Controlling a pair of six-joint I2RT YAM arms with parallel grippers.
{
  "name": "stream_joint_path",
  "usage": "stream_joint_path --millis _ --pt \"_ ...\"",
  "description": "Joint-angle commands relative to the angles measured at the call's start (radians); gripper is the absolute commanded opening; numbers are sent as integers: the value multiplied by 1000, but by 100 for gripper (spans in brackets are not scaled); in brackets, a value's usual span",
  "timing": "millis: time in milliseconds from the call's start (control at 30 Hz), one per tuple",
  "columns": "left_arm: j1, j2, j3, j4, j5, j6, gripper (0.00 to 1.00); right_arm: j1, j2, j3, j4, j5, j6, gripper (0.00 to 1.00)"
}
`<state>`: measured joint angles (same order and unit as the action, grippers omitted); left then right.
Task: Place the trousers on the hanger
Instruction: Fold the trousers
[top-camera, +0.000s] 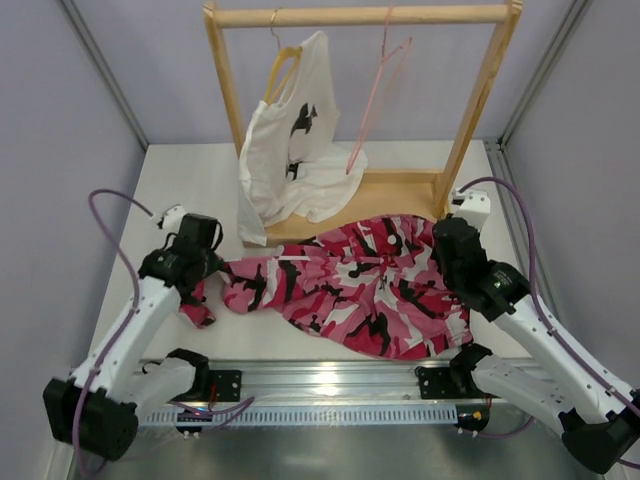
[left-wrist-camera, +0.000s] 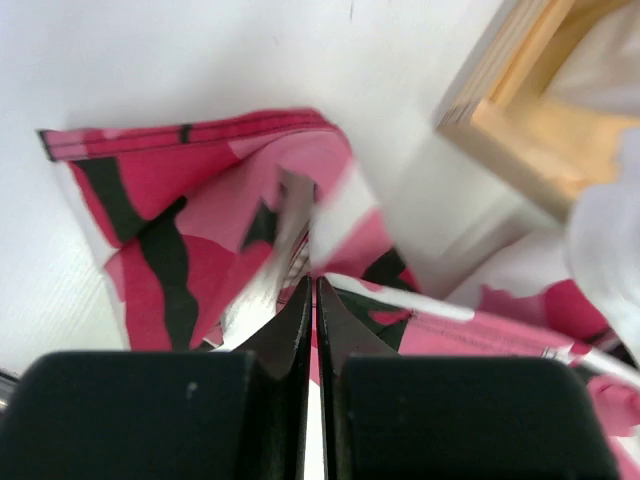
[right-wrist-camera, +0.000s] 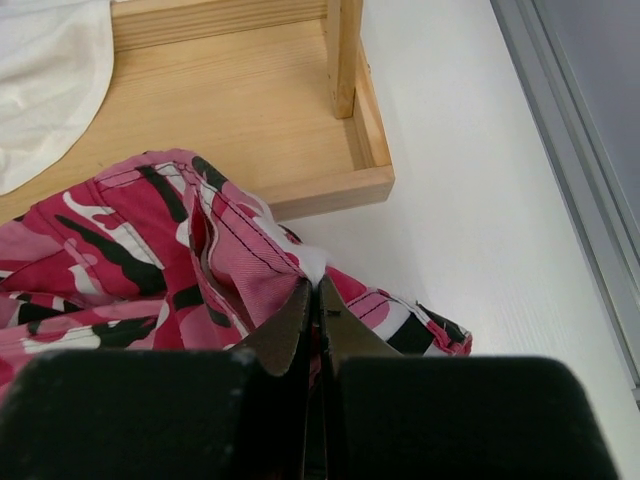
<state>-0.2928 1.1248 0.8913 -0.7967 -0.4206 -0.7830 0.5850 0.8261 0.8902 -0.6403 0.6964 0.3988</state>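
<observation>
Metal rail (top-camera: 320, 382) ran along the near table edge with both arm bases bolted to it. Left gripper (left-wrist-camera: 312, 288) was raised over the left end of the trousers (top-camera: 350, 285), fingers pressed together with their tips against the camouflage cloth; wrist view was blurred, so I could not tell if any fabric was caught between them. Right gripper (right-wrist-camera: 315, 287) sat at the right end, fingers closed and pinching a bunched fold of the stitched edge. Trousers lay crumpled flat on the white table (top-camera: 190, 180) between the two arms, pink, white and black print. Their far right part lapped onto the front of the wooden rack (top-camera: 470, 120) base. White T-shirt (top-camera: 290, 150) with a black print hung on a wooden hanger (top-camera: 283, 62) at the left of the rack, its hem resting on the base. Pink wire hanger (top-camera: 375, 100) hung tilted from the top bar to the right of the shirt, its lower corner at the shirt's edge, well above the trousers.
</observation>
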Motion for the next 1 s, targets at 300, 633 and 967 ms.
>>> stream_joint_path --millis 300,633,967 --pt "-2 -543 -132 -185 308 -305 3 -10 65 27 90 74 14 4" --pt "43 -232 158 -23 18 -131 78 -10 22 -7 171 -150 -28 4" --pt "343 124 20 188 351 -82 80 -11 -93 -43 148 -195 -23 4"
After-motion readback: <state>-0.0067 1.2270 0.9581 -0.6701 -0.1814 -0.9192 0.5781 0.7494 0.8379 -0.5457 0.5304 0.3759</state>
